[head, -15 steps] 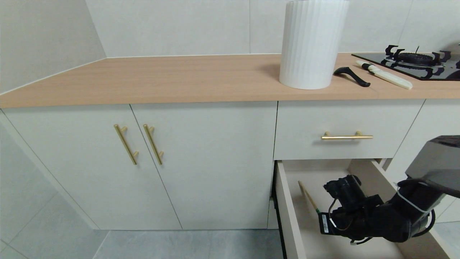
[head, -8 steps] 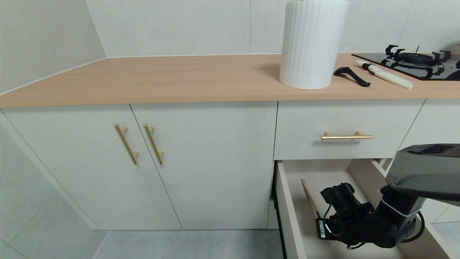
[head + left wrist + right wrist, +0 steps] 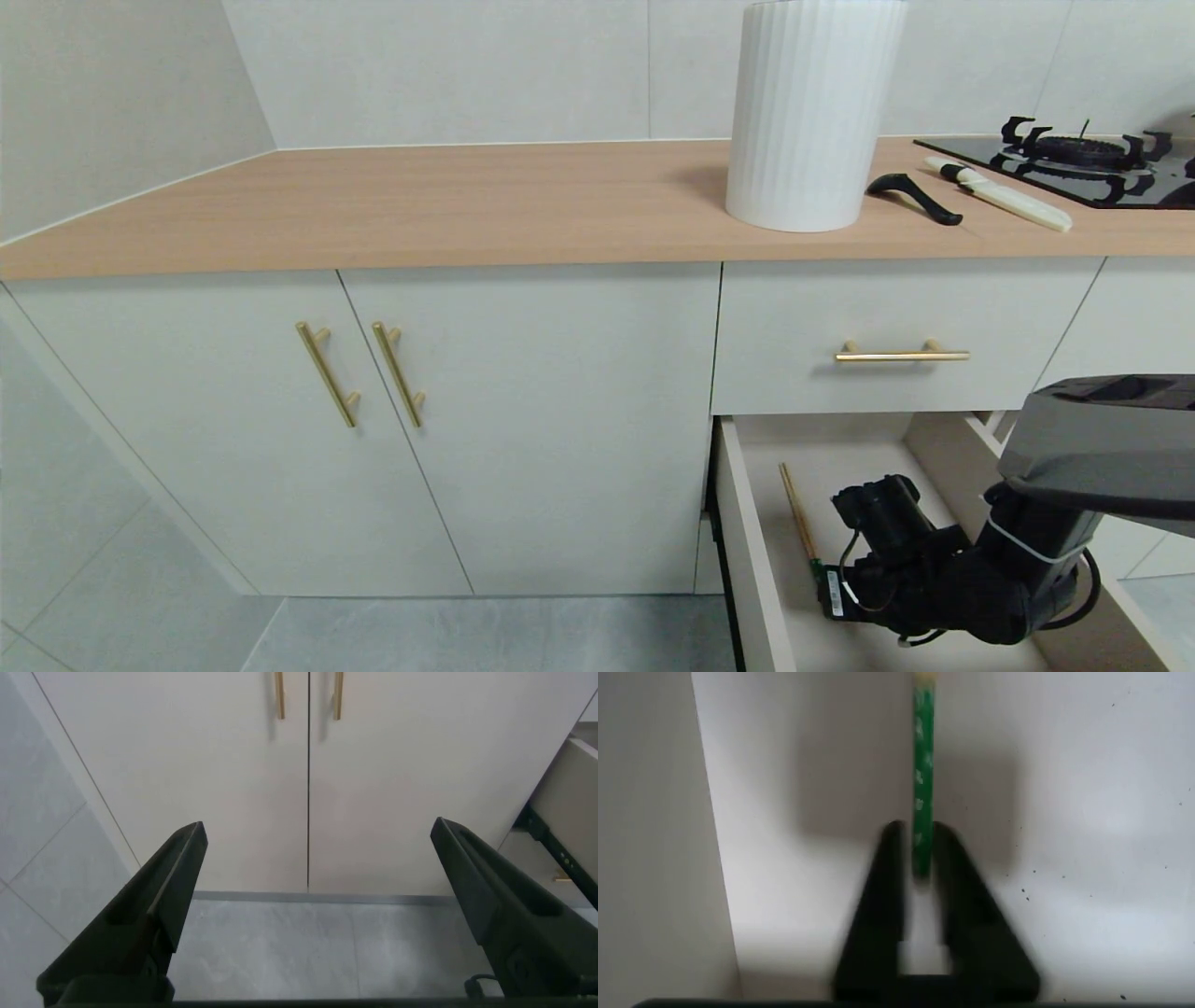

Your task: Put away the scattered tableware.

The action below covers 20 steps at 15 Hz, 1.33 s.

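right gripper (image 3: 821,577) is down inside the open lower drawer (image 3: 747,551), low over the floor near the drawer's left wall. jaws are partly open and opening, letting go of the green end of a chopstick (image 3: 798,518). in the right wrist view the gripper (image 3: 918,854) has the green end (image 3: 922,793) dead centre between the two fingers. the hold was at the very end, probably so the shaft could lie down flat along the wall before let-go. the shaft runs toward the back of the drawer and looks to rest on or just above the floor; contact is hard to confirm.

the chopstick is thin and straight, with a tan wood shaft, a green patterned grip end and a small pale tip. can't tell if it is one stick or a pair pressed together.

left gripper (image 3: 318,831) has its jaws wide apart and holds nothing. it faces the closed cabinet doors (image 3: 308,765), well away from the drawer, likely parked out of the way.

on the counter (image 3: 420,205), a black curved utensil (image 3: 915,198) and a pale knife (image 3: 999,193) lie just beside a tall white ribbed container (image 3: 808,112). judging by that, more tableware is not yet put away.
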Available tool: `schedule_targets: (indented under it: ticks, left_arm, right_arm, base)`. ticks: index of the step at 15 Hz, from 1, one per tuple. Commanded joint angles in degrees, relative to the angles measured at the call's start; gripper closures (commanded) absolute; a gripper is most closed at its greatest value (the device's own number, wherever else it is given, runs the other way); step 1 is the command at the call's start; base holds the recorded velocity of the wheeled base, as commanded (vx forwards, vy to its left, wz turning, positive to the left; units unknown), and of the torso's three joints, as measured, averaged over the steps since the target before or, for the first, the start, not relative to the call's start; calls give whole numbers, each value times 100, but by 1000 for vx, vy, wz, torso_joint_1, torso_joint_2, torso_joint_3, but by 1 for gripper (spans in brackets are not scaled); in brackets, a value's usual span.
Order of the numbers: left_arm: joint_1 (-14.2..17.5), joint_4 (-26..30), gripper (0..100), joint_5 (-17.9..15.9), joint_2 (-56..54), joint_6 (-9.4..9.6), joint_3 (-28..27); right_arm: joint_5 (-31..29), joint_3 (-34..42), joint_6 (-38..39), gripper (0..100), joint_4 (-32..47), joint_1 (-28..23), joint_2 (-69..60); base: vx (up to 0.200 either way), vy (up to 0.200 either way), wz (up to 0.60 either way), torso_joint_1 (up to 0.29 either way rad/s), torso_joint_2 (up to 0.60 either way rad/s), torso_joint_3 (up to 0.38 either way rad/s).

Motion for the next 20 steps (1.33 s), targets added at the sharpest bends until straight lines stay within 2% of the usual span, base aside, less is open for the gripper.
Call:
schedule_targets:
  ticks: [1, 7, 11, 15, 16, 17, 20]
  left_arm:
    - [2, -1, 0, 2, 7, -2, 0]
    - [2, -1, 0, 2, 7, -2, 0]
    - [2, -1, 0, 2, 7, -2, 0]
    - [2, -1, 0, 2, 7, -2, 0]
    - [2, -1, 0, 2, 7, -2, 0]
    - [2, -1, 0, 2, 7, -2, 0]
    - [2, -1, 0, 2, 7, -2, 0]
  right_arm:
    - [10, 0, 7, 0, 5, 1, -13]
    - [1, 27, 218, 0, -3, -69, -417]
    - [71, 220, 192, 0, 102, -359, -1604]
    - [379, 0, -345, 0, 1561, -860, -3194]
    - [397, 0, -353, 0, 1570, -869, -3221]
    - [652, -17, -617, 0, 1737, -1124, -3722]
    - [643, -35, -784, 0, 1860, -1291, -4038]
  base:
    - [0, 0, 0, 0, 0, 0]
    - [0, 0, 0, 0, 0, 0]
    - [0, 0, 0, 0, 0, 0]
    - [0, 0, 0, 0, 0, 0]
    - [0, 0, 0, 0, 0, 0]
    - [0, 0, 0, 0, 0, 0]
    - [0, 0, 0, 0, 0, 0]
